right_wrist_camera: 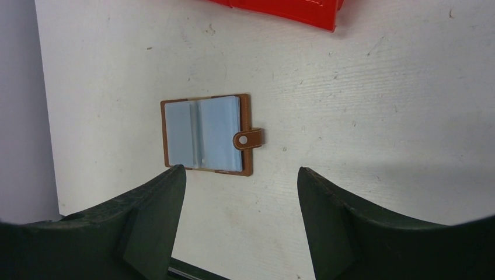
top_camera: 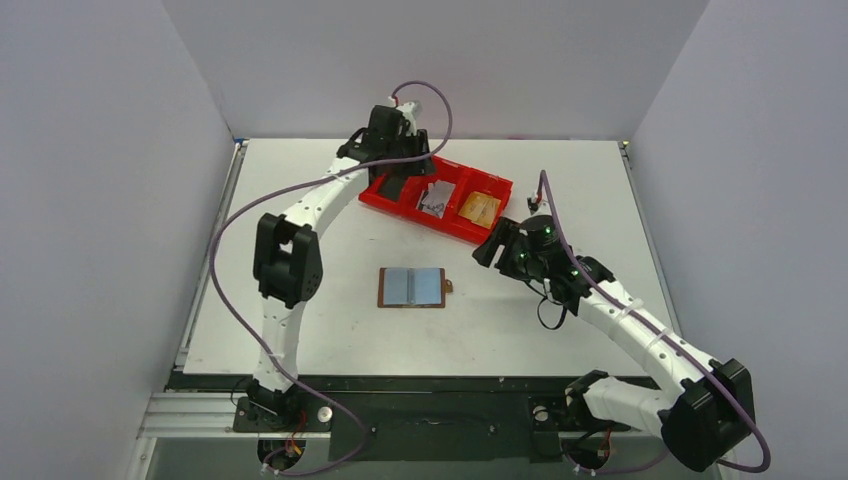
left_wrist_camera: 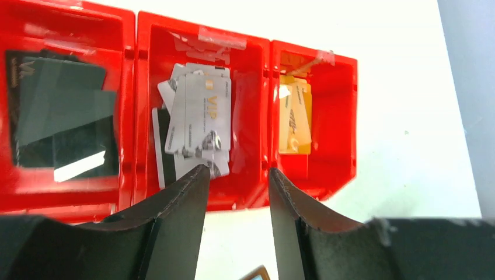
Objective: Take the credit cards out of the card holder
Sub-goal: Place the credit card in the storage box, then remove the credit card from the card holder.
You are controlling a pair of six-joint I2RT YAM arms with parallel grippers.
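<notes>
Hovering at red tray (left_wrist_camera: 262, 116): L end effector (left_wrist_camera: 236, 175); R end effector (right_wrist_camera: 240, 175) nr card holder (right_wrist_camera: 205, 135); both open, empty.

Glossy red plastic tray (left_wrist_camera: 252, 105), brown leather card holder (right_wrist_camera: 206, 134), matt scuffed white table (right_wrist_camera: 362, 116).

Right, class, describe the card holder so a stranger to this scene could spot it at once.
On the white table, find the red tray near the back. In front of it, lying alone and open, is the card holder. It is the only brown leather thing, pale blue inside, with a snap tab.
</notes>
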